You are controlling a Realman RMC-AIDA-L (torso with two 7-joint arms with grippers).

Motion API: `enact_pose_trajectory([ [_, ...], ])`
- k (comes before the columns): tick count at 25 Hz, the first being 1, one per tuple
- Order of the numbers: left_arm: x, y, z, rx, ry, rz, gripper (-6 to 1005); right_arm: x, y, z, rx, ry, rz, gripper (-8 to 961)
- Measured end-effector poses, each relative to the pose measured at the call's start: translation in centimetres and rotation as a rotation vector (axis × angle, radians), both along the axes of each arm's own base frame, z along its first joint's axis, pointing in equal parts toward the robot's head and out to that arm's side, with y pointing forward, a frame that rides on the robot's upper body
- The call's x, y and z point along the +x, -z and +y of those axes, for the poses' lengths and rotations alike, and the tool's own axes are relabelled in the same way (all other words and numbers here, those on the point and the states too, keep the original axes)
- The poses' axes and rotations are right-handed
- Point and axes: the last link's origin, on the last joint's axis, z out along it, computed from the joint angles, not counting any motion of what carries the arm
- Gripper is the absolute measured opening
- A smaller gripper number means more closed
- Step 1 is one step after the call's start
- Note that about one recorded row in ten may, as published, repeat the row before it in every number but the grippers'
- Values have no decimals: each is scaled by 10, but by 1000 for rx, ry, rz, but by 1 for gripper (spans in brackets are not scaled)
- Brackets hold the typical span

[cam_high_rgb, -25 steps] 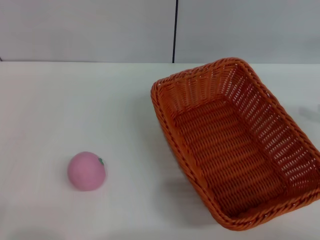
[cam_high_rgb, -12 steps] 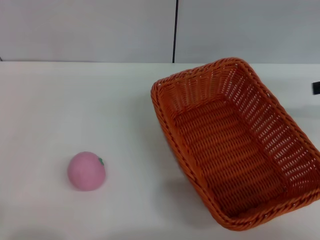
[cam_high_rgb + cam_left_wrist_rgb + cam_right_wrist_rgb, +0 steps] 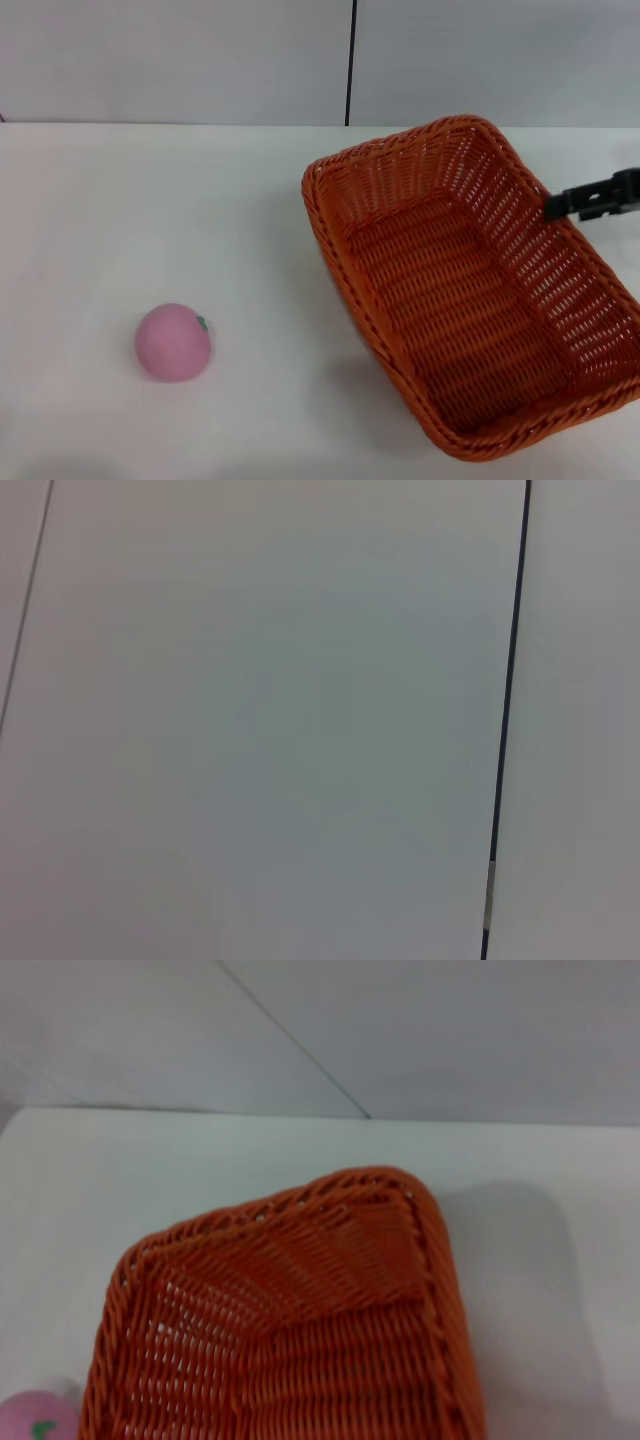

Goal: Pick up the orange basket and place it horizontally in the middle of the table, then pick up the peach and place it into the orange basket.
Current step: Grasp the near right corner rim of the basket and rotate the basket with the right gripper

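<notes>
right gripper (image 3: 598, 197), finger state indiscernible, hovers above the long right rim of the orange basket (image 3: 470, 285), presumably to grasp it; basket lies askew at the table's (image 3: 150, 200) right; peach (image 3: 173, 342) sits well apart, left.

All that shows of the robot is the black right gripper (image 3: 598, 198), a slim, dark piece of hardware at the edge of the head view. It looks matte and angular, with a blocky, stepped outline and a narrower tip. No cables, screws or markings can be made out on it.
</notes>
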Motion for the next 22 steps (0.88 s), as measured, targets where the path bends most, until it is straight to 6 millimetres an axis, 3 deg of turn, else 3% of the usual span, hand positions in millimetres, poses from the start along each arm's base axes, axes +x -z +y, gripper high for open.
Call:
enact_pose_trajectory([
  [4, 0, 0, 0, 0, 0, 1, 497, -2, 21, -1, -24, 3, -1, 831],
  [14, -2, 0, -4, 1, -11, 1, 496, -5, 37, -3, -49, -8, -14, 823],
  [22, -3, -1, -6, 4, -16, 1, 496, -2, 38, -5, -55, 1, -25, 653],
])
